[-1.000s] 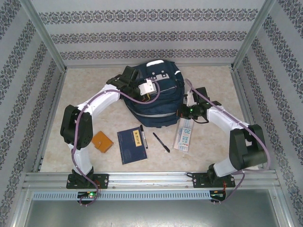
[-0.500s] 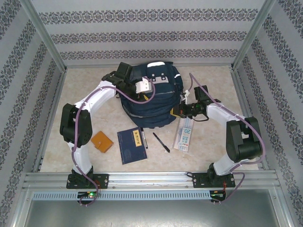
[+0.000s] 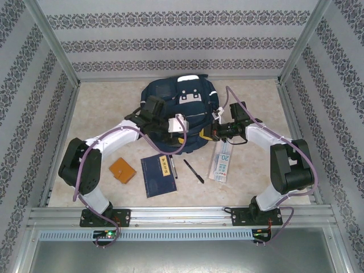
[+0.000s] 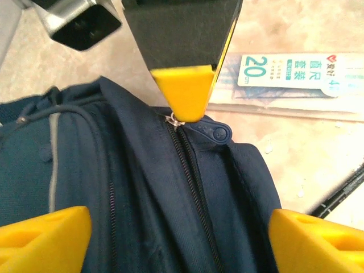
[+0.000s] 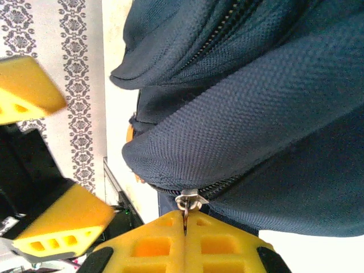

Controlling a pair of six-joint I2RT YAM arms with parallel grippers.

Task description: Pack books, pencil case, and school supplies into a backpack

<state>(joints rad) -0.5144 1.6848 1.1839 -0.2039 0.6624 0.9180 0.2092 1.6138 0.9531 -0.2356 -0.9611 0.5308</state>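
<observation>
The navy backpack (image 3: 179, 102) lies at the middle back of the table. My right gripper (image 3: 211, 133) is at its near right edge, shut on the metal zipper pull (image 5: 185, 211). In the left wrist view that pull (image 4: 176, 119) hangs under the right gripper's yellow tip. My left gripper (image 3: 192, 131) hovers over the backpack's near part with its jaws wide open; its fingertips (image 4: 42, 239) straddle the closed zipper line and hold nothing. The navy book (image 3: 158, 173), the orange booklet (image 3: 123, 170), two black pens (image 3: 193, 170) (image 3: 172, 164) and the ruler set (image 3: 222, 161) lie on the table.
Metal frame rails (image 3: 182, 215) run along the near edge, and patterned walls close in the other three sides. The tabletop (image 3: 108, 108) is bare to the left of the backpack and at the far right (image 3: 261, 102).
My left gripper opened, let go of the backpack fabric and moved towards the near side. The right gripper stayed shut on the zipper pull.
</observation>
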